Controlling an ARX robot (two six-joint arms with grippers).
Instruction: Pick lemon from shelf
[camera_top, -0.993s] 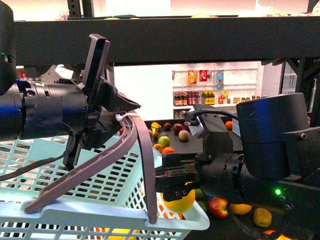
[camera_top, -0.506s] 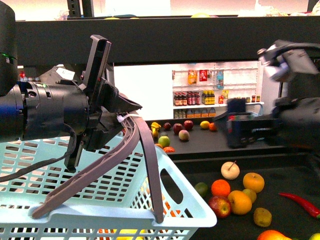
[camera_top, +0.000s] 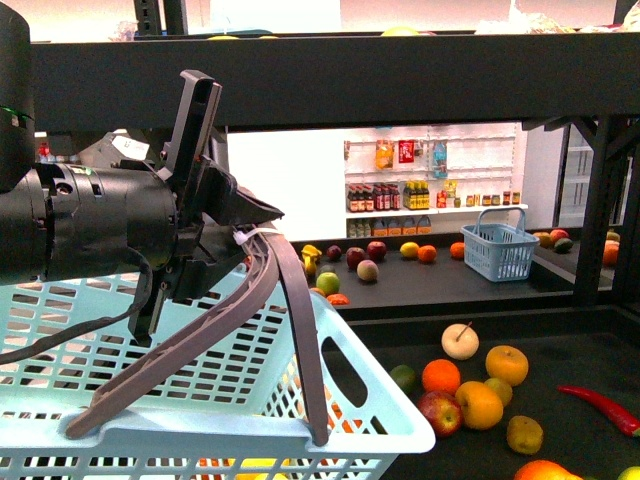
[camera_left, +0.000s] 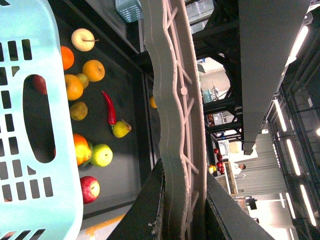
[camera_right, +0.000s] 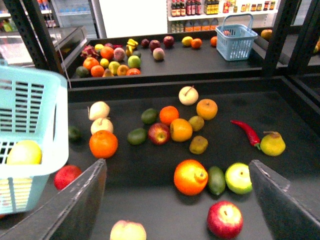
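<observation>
Front view shows only my left gripper (camera_top: 240, 238), clamped tight on the grey-brown handle (camera_top: 297, 320). Right wrist view adds the rest: right gripper (camera_right: 176, 165) spread wide and empty. The pale-yellow oval lemon (camera_right: 22, 152) lies inside the pale-blue slatted plastic basket (camera_right: 56, 125), not on the black metal shelf (camera_right: 145, 196) deck.

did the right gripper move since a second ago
Yes. In the front view it was low beside the basket, then rose rightward toward the shelf deck and left that view. The right gripper now shows open.
</observation>
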